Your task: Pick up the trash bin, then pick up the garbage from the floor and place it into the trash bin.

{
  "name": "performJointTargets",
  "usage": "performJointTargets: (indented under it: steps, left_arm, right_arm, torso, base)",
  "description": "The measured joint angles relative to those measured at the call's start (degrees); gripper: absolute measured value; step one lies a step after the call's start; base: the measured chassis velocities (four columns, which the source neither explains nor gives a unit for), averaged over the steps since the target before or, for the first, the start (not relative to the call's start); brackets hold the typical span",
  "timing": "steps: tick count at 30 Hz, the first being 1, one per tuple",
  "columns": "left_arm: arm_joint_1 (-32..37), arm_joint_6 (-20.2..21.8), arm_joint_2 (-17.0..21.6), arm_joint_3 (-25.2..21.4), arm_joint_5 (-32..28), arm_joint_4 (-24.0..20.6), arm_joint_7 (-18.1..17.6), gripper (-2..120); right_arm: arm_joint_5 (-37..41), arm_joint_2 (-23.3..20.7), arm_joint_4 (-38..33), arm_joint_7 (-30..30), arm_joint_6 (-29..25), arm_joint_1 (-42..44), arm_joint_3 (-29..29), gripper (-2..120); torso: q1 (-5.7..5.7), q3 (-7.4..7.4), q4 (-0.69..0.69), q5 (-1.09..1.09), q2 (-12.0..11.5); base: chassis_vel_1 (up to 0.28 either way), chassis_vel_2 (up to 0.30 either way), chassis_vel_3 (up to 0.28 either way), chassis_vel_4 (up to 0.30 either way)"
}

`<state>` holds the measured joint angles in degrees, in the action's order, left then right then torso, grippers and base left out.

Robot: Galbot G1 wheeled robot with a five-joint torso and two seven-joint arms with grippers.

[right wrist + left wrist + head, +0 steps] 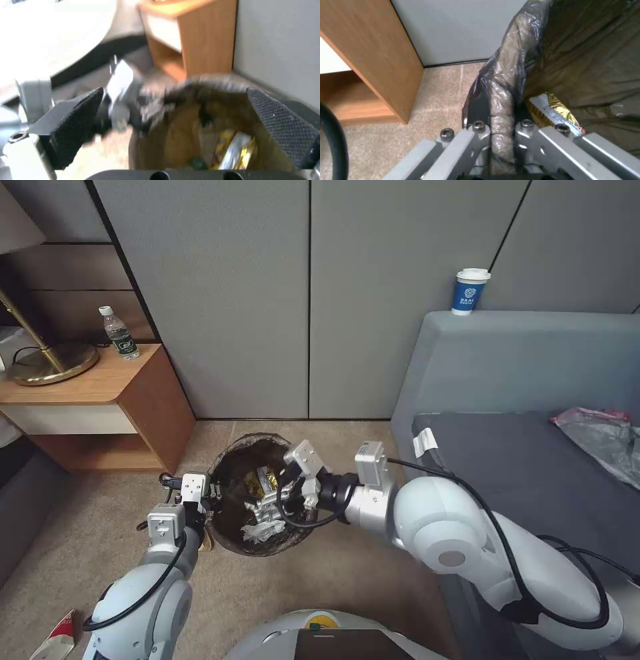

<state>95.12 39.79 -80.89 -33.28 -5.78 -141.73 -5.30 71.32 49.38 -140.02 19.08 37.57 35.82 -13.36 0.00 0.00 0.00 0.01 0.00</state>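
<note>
The trash bin (235, 468), a round bucket lined with a dark bag, is in front of me over the carpet. My left gripper (208, 499) is shut on its near-left rim; in the left wrist view the metal fingers (480, 130) pinch the bag-covered rim (510, 75). Over the bin's mouth my right gripper (267, 513) is open, its black pads (76, 120) spread wide with nothing between them. Garbage lies inside: a yellow wrapper (255, 480) (553, 110) (233, 150) and white tissue (257, 531). A red-and-white piece of litter (57, 639) lies on the floor at my lower left.
A wooden nightstand (133, 400) stands left of the bin, with a brass lamp base (50, 363) and a green-labelled bottle (120, 333) on top. The grey sofa (520, 380) fills the right, with a blue-and-white lidded cup (470, 290) on its back and a plastic bag (600, 437) on the seat.
</note>
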Motion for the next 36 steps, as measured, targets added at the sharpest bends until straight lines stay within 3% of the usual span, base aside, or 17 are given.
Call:
performJointTargets:
  steps: [4,6,11,16,20,23,24,27,31,36]
  left_arm:
    - [0.01,0.0,0.04,-0.02,-0.03,0.0,0.02,2]
    - [0.03,-0.01,0.05,-0.13,-0.08,0.0,0.03,2]
    - [0.08,-0.03,0.01,-0.25,-0.11,0.01,0.14,2]
    - [0.2,-0.03,-0.07,-0.34,-0.11,0.01,0.19,2]
    - [0.33,-0.03,-0.16,-0.59,-0.14,-0.24,0.2,2]
    - [0.35,-0.03,-0.17,-0.7,-0.26,-0.45,0.22,2]
    - [0.35,-0.03,-0.17,-0.7,-0.26,-0.45,0.22,2]
    - [0.37,0.02,0.12,-0.82,-0.66,-0.53,0.14,2]
    - [0.39,0.04,0.29,-0.83,-0.81,-0.6,0.12,2]
    - [0.48,0.12,0.31,-0.78,-0.93,-0.94,0.12,2]
  right_arm:
    - [-3.75,-1.38,-0.12,-3.0,-2.83,0.87,2.59,100]
    - [-9.69,-3.31,0.17,-5.12,-7.02,1.69,5.03,100]
    - [-14.15,-5.26,0.32,-5.13,-13.0,2.75,8.25,100]
    - [-15.92,-6.29,0.28,-3.82,-15.42,5.17,11.18,100]
    - [-18.56,-6.33,0.36,-3.73,-16.27,12.02,17.25,100]
    - [-24.05,-5.01,0.26,-4.23,-17.03,22.15,26.4,100]
    - [-24.05,-5.01,0.26,-4.23,-17.03,22.15,26.4,100]
    - [-28.55,-2.93,-0.5,-3.82,-18.59,30.46,33.72,100]
    - [-31.55,-1.3,-0.84,-3.77,-19.56,35.26,37.78,100]
    - [-42.3,5.13,-1.24,-5.77,-23.72,47.63,44.86,100]
  torso:
    - [0.0,0.0,-0.01,0.0,0.0]
    - [0.0,0.0,-0.02,0.0,0.0]
    - [0.0,0.0,0.0,0.01,0.0]
    - [0.0,0.0,0.0,0.0,0.0]
    - [0.0,0.0,0.0,0.0,0.0]
    - [0.0,0.0,-0.01,0.01,0.0]
    - [0.0,0.0,-0.01,0.01,0.0]
    - [0.0,-0.01,-0.02,0.01,0.0]
    - [0.0,-0.01,-0.01,0.0,0.0]
    - [0.0,-0.01,-0.01,0.0,0.01]
  base:
    - [0.0,0.0,0.0,0.0]
    - [0.0,0.0,0.0,0.0]
    - [0.0,0.0,0.0,0.0]
    - [0.0,0.0,0.0,0.0]
    - [0.0,0.0,0.0,0.0]
    - [0.0,0.0,0.0,0.0]
    - [0.0,0.0,0.0,0.0]
    - [0.0,0.0,0.0,0.0]
    - [0.0,0.0,0.0,0.0]
    - [0.0,0.0,0.0,0.0]
